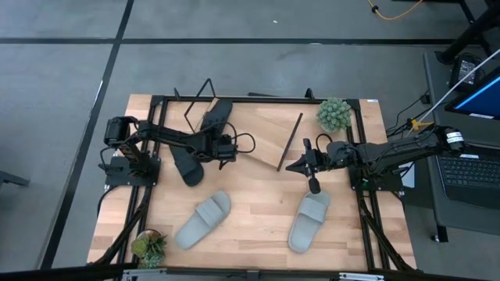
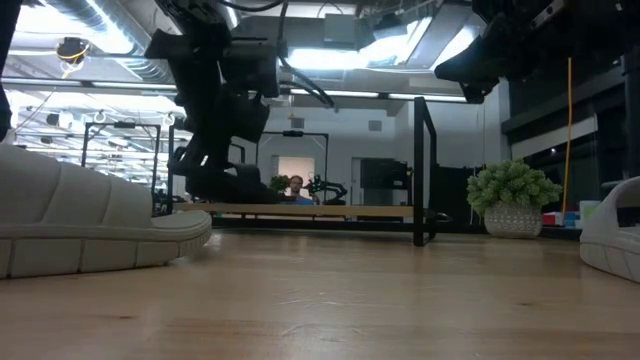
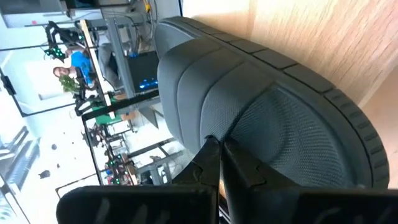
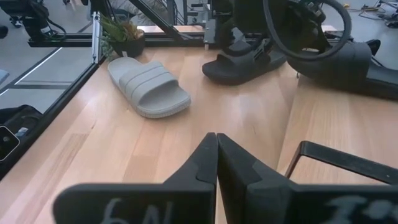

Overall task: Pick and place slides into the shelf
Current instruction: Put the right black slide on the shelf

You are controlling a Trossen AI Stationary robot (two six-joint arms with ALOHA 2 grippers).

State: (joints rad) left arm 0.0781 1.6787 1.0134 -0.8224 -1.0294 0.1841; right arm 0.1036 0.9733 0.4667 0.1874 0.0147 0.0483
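My left gripper (image 3: pixel 217 146) is shut on a black slide (image 1: pixel 187 166), which is at the shelf's left end and also shows in the right wrist view (image 4: pixel 239 65). A second black slide (image 1: pixel 216 117) lies on the table, left of the shelf. Two light grey slides (image 1: pixel 203 221) (image 1: pixel 310 221) rest sole-down on the table near its front edge. My right gripper (image 1: pixel 295 165) hangs shut above the table by the shelf's right end, touching nothing. My left gripper pinches the edge of the black slide's broad strap (image 3: pixel 208 121) between its two fingertips. The fingers slant down onto it. I cannot tell whether the slide touches what is below it.
A potted plant (image 1: pixel 334 115) stands at the table's far right corner and another (image 1: pixel 148 246) at the near left. The shelf's black wire legs (image 1: pixel 291 140) stick up at its ends. Bare table lies between the two grey slides. A person sits far off in the room (image 2: pixel 296 186).
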